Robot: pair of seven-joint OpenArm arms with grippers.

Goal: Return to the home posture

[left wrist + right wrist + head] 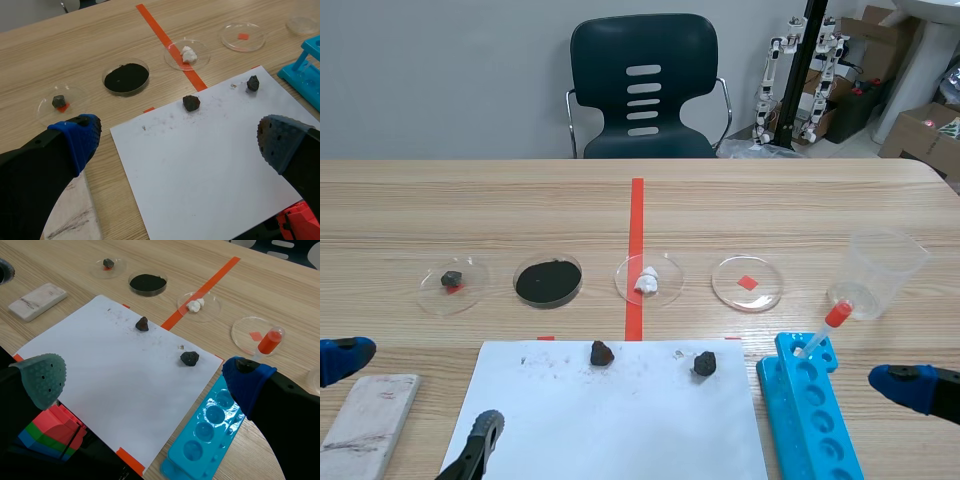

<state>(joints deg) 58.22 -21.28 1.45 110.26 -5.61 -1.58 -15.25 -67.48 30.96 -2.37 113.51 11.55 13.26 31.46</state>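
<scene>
Paper (620, 420) lies closest, flat on the worktop (800, 200), with a brown lump (601, 352) and a grey lump (705, 364) near its far edge and a dark finger of the left hand above its near left corner. Beside it sit a pale block (368, 425) on the left and a blue rack (810, 415) on the right, with a red-bulbed dropper (825, 328) leaning out of the rack's far end. Beyond stand four dishes (728, 290) in a row, holding a dark stone (452, 279), black powder (548, 281), a white lump (648, 280) and a red square (748, 283), then a beaker (880, 272). Only the scene view takes in the chair's whole back; only the right wrist view shows a red, green and blue stack (47, 432) under its hand. Left hand (177, 137) hovers over the worktop's left side near the block, fingers spread wide with nothing between them. Right hand (145, 380) is likewise released, hovering beside the rack. In the scene view each shows a blue tip, its long axis lying across the worktop and pointing inward toward the other.
</scene>
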